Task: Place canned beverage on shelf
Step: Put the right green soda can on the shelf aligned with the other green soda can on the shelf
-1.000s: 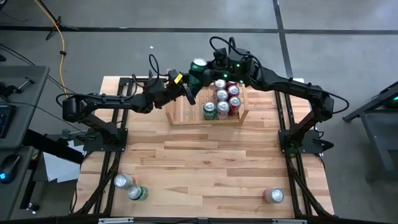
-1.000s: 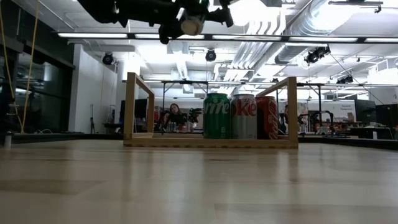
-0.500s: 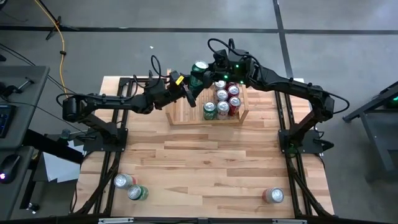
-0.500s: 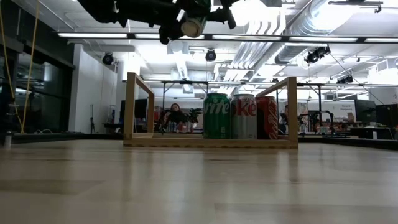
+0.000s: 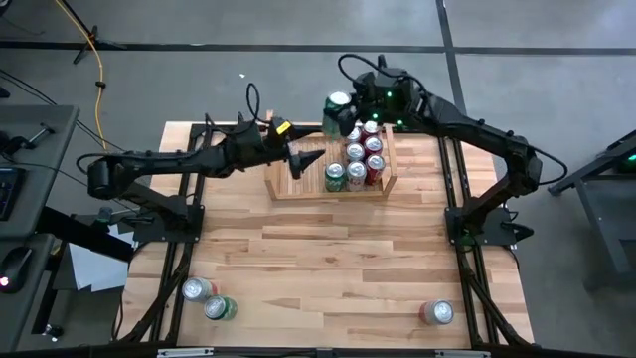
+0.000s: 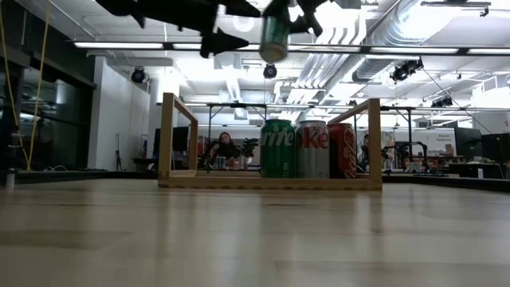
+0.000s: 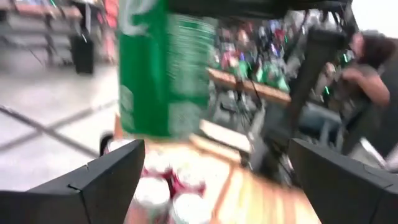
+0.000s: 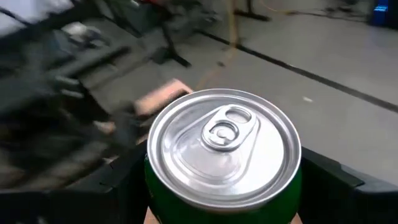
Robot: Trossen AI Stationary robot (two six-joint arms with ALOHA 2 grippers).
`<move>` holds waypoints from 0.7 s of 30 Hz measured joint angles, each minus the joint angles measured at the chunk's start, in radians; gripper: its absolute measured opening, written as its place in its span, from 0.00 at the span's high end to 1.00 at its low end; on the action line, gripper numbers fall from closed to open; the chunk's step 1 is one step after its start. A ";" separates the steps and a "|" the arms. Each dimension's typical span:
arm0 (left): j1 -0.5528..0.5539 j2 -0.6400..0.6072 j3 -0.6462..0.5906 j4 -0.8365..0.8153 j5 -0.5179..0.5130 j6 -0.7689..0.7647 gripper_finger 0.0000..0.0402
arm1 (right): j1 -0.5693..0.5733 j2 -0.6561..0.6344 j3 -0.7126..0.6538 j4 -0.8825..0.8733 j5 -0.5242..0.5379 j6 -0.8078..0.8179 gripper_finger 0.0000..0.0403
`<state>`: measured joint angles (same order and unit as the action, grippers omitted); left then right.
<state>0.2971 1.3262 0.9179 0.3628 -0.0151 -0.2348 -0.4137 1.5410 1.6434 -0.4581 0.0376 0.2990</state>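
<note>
Shelf [image 5: 298,179]: low rack of pale wood, slatted base, two upright side boards, at the table's far middle.
Shelf contents: seven upright cans packed in its right half; the near row [image 6: 307,149] reads green, silver, red in the low view. The left half shows bare slats.
Green can [image 5: 337,109]: smooth metal cylinder, green wall, shiny silver lid with pull tab, upright in the air above the shelf's far edge, clear of the cans below.
Right gripper [image 5: 343,111]: arm reaches in from the right side of the shelf, bent at the elbow; its dark fingers [image 8: 329,183] clasp the green can on both sides just under the lid.
Left gripper [image 5: 306,158]: arm stretches low from the left, over the shelf's empty half; fingers [image 7: 106,180] spread wide with nothing between them, pointing toward the can.
Table [image 5: 328,259]: light butcher-block planks.
Loose cans: two [image 5: 207,298] at the near left, well away from the shelf; one [image 5: 436,313] at the near right.
</note>
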 joint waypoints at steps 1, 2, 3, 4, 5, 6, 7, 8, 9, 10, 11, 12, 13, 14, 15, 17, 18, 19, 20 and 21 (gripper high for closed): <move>0.005 -0.029 -0.001 -0.056 0.018 -0.001 0.04 | -0.006 0.001 0.001 -0.019 0.014 -0.013 0.28; 0.010 -0.061 -0.002 -0.098 0.029 0.000 0.05 | -0.010 0.003 0.001 -0.022 0.023 -0.028 0.28; 0.015 -0.094 -0.002 -0.121 0.033 0.000 0.05 | -0.013 0.007 0.001 -0.012 0.029 -0.042 0.28; 0.021 -0.130 -0.001 -0.154 0.032 0.000 0.05 | -0.012 0.012 0.002 0.000 0.039 -0.061 0.28; 0.029 -0.165 -0.001 -0.178 0.032 0.000 0.05 | -0.011 0.017 0.005 0.005 0.051 -0.078 0.28; 0.035 -0.201 -0.001 -0.195 0.031 0.000 0.05 | -0.010 0.025 0.005 0.009 0.066 -0.095 0.28; 0.040 -0.236 -0.001 -0.204 0.029 0.000 0.05 | -0.008 0.036 -0.001 0.018 0.080 -0.110 0.28; 0.045 -0.269 -0.001 -0.206 0.028 0.000 0.05 | -0.006 0.050 -0.008 0.024 0.088 -0.125 0.28; 0.050 -0.306 -0.001 -0.207 0.024 -0.001 0.05 | -0.003 0.065 -0.019 0.024 0.091 -0.142 0.28; 0.052 -0.338 -0.001 -0.206 0.017 -0.004 0.05 | -0.003 0.082 -0.035 0.022 0.092 -0.152 0.28; 0.055 -0.371 -0.001 -0.207 0.004 -0.008 0.05 | -0.003 0.096 -0.056 0.029 0.092 -0.160 0.28; 0.056 -0.401 -0.001 -0.207 -0.006 -0.008 0.05 | -0.003 0.105 -0.085 0.051 0.092 -0.162 0.28; 0.056 -0.428 -0.001 -0.208 -0.019 -0.006 0.05 | -0.003 0.110 -0.123 0.087 0.090 -0.167 0.28; 0.056 -0.453 -0.001 -0.208 -0.023 -0.001 0.05 | -0.003 0.113 -0.164 0.131 0.090 -0.167 0.28; 0.056 -0.475 -0.001 -0.210 -0.027 0.000 0.05 | -0.003 0.113 -0.207 0.179 0.090 -0.158 0.28; 0.056 -0.514 -0.001 -0.221 -0.027 0.000 0.05 | -0.005 0.114 -0.292 0.273 0.087 -0.126 0.28; 0.056 -0.531 -0.001 -0.224 -0.033 0.000 0.05 | -0.006 0.116 -0.326 0.312 0.087 -0.115 0.28; 0.056 -0.545 -0.001 -0.233 -0.041 0.000 0.05 | -0.007 0.117 -0.354 0.348 0.091 -0.105 0.28; 0.056 -0.557 -0.001 -0.239 -0.049 0.000 0.05 | -0.007 0.117 -0.376 0.382 0.101 -0.092 0.28; 0.056 -0.563 -0.001 -0.243 -0.055 -0.001 0.05 | -0.007 0.117 -0.394 0.415 0.111 -0.081 0.28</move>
<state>0.3531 0.7630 0.9169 0.1198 -0.0706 -0.2361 -0.4206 1.6577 1.2496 -0.0427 0.1488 0.2177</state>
